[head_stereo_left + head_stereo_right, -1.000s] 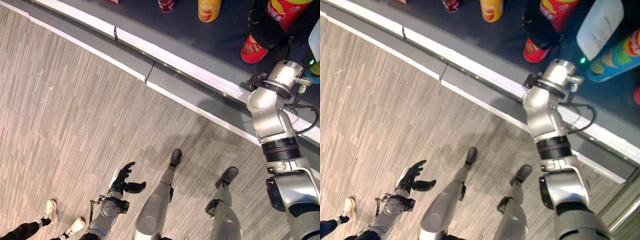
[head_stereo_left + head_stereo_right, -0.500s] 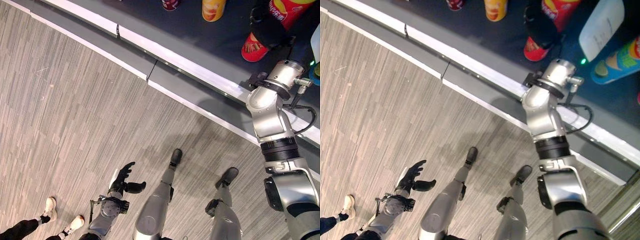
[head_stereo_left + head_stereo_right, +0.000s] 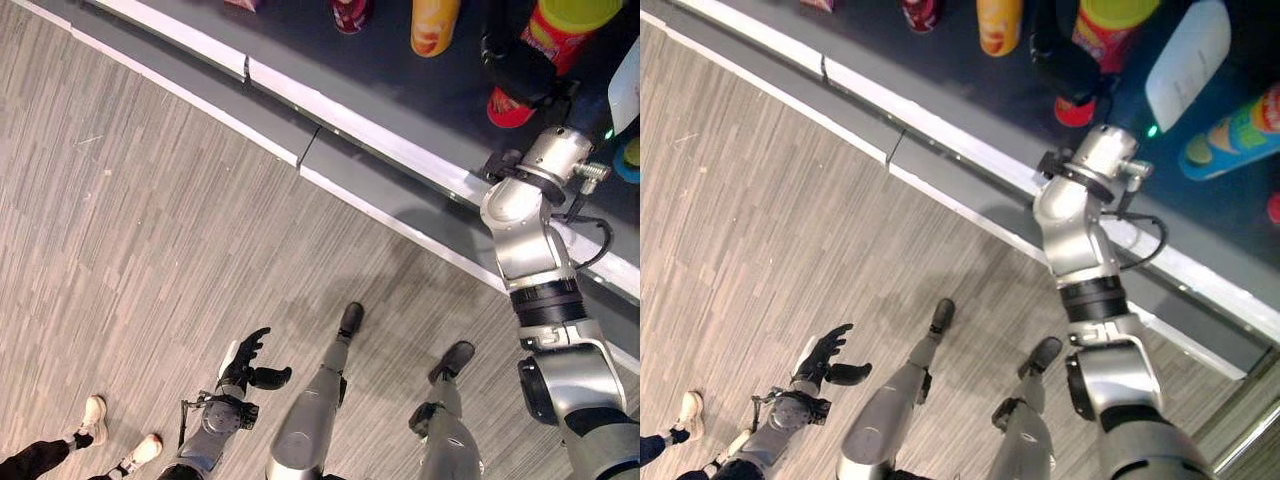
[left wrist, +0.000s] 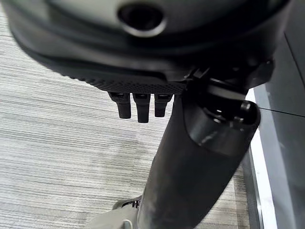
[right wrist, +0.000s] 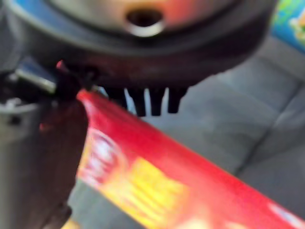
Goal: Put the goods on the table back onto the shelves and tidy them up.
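A red chip can (image 3: pixel 552 35) with a yellow lid stands out from the dark table top (image 3: pixel 330 65), its red base toward the table's front edge. My right hand (image 3: pixel 518 68) is open round the can's middle. In the right wrist view the red and yellow can (image 5: pixel 157 176) runs across under the fingers (image 5: pixel 147 102), with the thumb beside it. My left hand (image 3: pixel 246 360) hangs low over the wooden floor, open and holding nothing; its straight fingers (image 4: pixel 138 106) and thumb show in the left wrist view.
On the table stand an orange can (image 3: pixel 435 25), a dark red can (image 3: pixel 350 12) and a blue-green can (image 3: pixel 1230 145). A white strip (image 3: pixel 370 128) edges the table. A person's shoes (image 3: pixel 95 415) are on the floor at lower left.
The view is almost the same, but the red can has moved, so its yellow lid now shows. My right hand has opened round the red can. The left hand is unchanged.
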Controlling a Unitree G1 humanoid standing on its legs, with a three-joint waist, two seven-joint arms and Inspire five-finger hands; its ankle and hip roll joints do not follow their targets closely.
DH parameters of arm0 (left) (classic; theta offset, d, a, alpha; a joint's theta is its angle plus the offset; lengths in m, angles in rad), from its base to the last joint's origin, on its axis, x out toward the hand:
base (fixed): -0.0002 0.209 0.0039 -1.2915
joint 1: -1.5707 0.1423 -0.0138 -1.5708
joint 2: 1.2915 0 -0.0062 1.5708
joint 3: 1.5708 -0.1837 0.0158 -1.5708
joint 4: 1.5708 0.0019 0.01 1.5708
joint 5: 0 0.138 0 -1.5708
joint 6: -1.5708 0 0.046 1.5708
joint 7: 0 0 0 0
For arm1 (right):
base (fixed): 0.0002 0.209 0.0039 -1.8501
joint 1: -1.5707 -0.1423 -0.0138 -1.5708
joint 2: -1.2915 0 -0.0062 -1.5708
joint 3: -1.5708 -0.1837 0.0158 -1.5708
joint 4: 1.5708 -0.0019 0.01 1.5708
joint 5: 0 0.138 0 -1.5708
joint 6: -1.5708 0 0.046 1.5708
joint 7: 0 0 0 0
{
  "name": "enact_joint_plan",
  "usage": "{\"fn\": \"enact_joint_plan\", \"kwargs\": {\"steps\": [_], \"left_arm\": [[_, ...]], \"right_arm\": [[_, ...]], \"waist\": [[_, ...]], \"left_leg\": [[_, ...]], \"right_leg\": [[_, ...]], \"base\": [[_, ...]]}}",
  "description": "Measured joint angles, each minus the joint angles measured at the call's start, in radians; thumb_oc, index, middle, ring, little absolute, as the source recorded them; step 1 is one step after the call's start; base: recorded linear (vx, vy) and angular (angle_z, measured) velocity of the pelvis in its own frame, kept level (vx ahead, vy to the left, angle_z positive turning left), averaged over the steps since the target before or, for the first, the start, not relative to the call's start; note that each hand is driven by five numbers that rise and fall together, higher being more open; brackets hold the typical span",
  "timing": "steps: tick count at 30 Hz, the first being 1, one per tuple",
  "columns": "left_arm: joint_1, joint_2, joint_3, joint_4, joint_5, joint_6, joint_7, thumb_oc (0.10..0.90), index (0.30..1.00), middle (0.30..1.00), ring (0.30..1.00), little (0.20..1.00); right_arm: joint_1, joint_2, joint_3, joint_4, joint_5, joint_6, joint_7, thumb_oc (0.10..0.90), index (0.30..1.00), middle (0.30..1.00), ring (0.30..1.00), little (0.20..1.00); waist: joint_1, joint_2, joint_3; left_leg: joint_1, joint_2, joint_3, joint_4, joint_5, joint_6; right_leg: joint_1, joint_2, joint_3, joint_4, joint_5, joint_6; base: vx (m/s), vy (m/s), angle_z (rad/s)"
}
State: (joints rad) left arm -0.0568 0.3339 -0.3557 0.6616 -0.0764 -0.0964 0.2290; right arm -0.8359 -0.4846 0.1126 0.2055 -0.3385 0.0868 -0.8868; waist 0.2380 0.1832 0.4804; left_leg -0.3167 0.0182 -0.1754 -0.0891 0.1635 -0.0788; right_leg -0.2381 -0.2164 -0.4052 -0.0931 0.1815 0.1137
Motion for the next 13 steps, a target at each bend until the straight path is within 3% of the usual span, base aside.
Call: {"fn": "enact_joint_plan", "kwargs": {"steps": [3,4,8,10,12,13], "left_arm": [[0.0,-0.004,0.016,0.027,0.001,0.023,-0.003,0.8,0.9,0.9,0.9,0.9],[0.001,-0.004,0.029,0.056,0.001,0.042,-0.003,0.8,0.9,0.9,0.9,0.9],[0.024,-0.011,0.087,0.119,0.02,0.061,-0.021,0.8,0.9,0.9,0.9,0.9],[0.051,-0.02,0.125,0.167,0.04,0.081,-0.024,0.8,0.9,0.9,0.9,0.9],[0.078,-0.021,0.131,0.194,0.043,0.085,-0.027,0.8,0.9,0.9,0.9,0.9],[0.097,-0.041,0.19,0.247,0.064,0.092,-0.055,0.8,0.9,0.9,0.9,0.9]], "right_arm": [[0.1,0.041,0.011,-0.145,0.009,-0.053,0.055,0.8,0.9,0.9,0.9,0.9],[0.158,0.077,0.037,-0.177,0.03,-0.084,0.088,0.8,0.9,0.9,0.9,0.9],[0.389,0.133,0.065,-0.23,0.07,-0.106,0.184,0.8,0.9,0.9,0.9,0.9],[0.549,0.143,0.068,-0.262,0.125,-0.136,0.257,0.8,0.9,0.9,0.9,0.9],[0.648,0.145,0.067,-0.261,0.209,-0.165,0.331,0.8,0.9,0.9,0.9,0.9],[0.782,0.145,0.058,-0.272,0.424,-0.211,0.496,0.8,0.9,0.9,0.9,0.9]], "waist": [[-0.027,-0.042,-0.013],[-0.045,-0.091,-0.036],[-0.095,-0.209,-0.105],[-0.127,-0.249,-0.166],[-0.157,-0.263,-0.218],[-0.175,-0.265,-0.255]], "left_leg": [[0.025,0.002,0.01,0.0,-0.001,0.0],[0.037,0.003,0.03,0.0,-0.001,0.0],[0.114,0.012,0.087,-0.001,-0.037,-0.006],[0.145,0.016,0.109,-0.001,-0.049,0.001],[0.157,0.018,0.125,-0.001,-0.055,0.002],[0.191,0.02,0.157,-0.001,-0.063,0.011]], "right_leg": [[0.019,0.001,0.003,0.0,0.0,0.0],[0.02,0.001,0.021,0.0,0.0,0.0],[0.067,0.0,0.061,0.0,-0.018,0.014],[0.089,0.003,0.081,-0.001,-0.032,0.012],[0.091,0.003,0.092,0.0,-0.032,0.013],[0.107,0.003,0.115,0.0,-0.023,0.013]], "base": [[0.06,0.002,-0.1],[0.1,-0.001,-0.29],[0.1,0.01,-0.33],[0.08,0.024,-0.35],[0.09,0.048,-0.35],[0.08,0.016,-0.44]]}}
